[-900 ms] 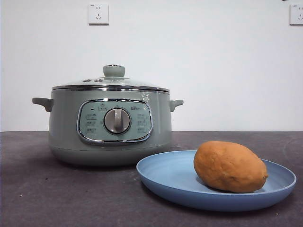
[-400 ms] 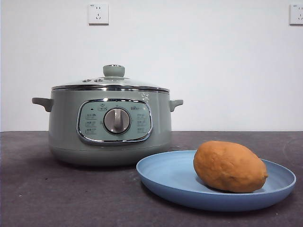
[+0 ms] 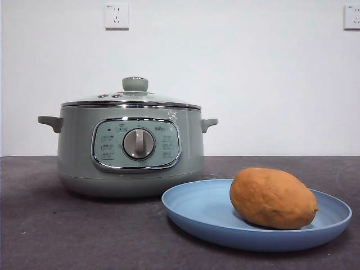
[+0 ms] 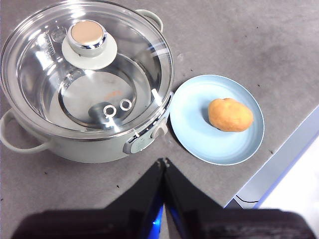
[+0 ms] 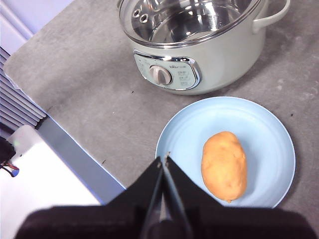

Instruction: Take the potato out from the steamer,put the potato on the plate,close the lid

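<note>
The potato (image 3: 273, 198) lies on its side on the plate (image 3: 191, 208), and the lid (image 4: 87, 69) sits flat on the steamer (image 3: 132, 149) with its knob (image 4: 87, 38) up, so by how things lie the task looks finished and no grasp seems left to make. Both arms hang high above the table (image 3: 67, 230), out of the front view. The left gripper (image 4: 164, 162) has its jaws pressed together with nothing between them; the steamer lies ahead of its tips and off to one side, the plate ahead and to the other side, both well apart from the jaws. The right gripper (image 5: 163, 160) is likewise clenched on nothing; the potato lies just beyond its tips and a little aside, its long axis running roughly along the line of the jaws, tapered end nearer the gripper. The right arm is the nearer to the potato, the left to the knob, should either need correcting.
</note>
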Motion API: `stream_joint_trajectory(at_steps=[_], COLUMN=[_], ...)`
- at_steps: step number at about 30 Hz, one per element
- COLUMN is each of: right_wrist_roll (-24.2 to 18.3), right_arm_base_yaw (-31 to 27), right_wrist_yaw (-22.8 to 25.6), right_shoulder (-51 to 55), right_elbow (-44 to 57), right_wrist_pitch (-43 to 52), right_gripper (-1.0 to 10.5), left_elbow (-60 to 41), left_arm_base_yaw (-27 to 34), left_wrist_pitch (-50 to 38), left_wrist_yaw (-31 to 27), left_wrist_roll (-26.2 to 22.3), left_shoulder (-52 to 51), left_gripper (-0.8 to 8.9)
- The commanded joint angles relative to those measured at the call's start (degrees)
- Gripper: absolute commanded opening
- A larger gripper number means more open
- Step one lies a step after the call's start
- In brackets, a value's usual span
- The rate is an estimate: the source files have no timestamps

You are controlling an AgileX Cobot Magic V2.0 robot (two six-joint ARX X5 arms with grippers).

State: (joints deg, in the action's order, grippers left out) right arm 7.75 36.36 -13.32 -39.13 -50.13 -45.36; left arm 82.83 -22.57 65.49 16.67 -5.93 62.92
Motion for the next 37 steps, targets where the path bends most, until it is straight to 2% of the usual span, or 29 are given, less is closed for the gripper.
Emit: stream_joint_trajectory(at_steps=[1,5,10,15,18,22,28,37], right_wrist_roll=[0.31,0.31,0.31,0.31,0.31,0.31,0.31,0.31], right_arm_base_yaw=[0.09,0.09,0.07,0.09,0.09,0.09,0.09,0.09], right_wrist_yaw=[0.13,0.11,0.15,0.13,0.13,0.15,0.13,0.13], right_shoulder=[0.15,0.15,0.15,0.15,0.17,0.15,0.15,0.15], right_elbow=[0.02,0.02,0.02,0.02,0.02,0.02,0.02,0.02], right_wrist_pitch=[0.22,0.2,-0.09,-0.13,-0.13,-0.13,-0.13,-0.13], right_gripper=[0.0,0.0,0.0,0.0,0.0,0.0,0.0,0.0], left_elbow=[0.15,-0.2,-6.36,-22.12,-32.65,-45.77,-62.86,-76.98], left_arm_base_yaw=[0.04,3.72,10.91,18.38,21.31,23.82,26.03,26.08], left_wrist_pitch=[-1.14,-9.31,-27.3,-49.66,-58.18,-64.19,-70.27,-71.06], left_wrist_yaw=[-0.63,-0.7,0.13,-0.77,-4.96,-8.74,-9.64,-11.19], left_wrist_roll=[-0.68,-4.92,-6.99,-6.99,-6.93,-5.77,-2.34,1.49], left_shoulder=[-0.17,-3.13,-11.52,-22.62,-29.46,-37.73,-48.02,-56.54], left_gripper=[-0.04,-0.04,-0.04,-0.04,-0.04,-0.04,-0.04,-0.04])
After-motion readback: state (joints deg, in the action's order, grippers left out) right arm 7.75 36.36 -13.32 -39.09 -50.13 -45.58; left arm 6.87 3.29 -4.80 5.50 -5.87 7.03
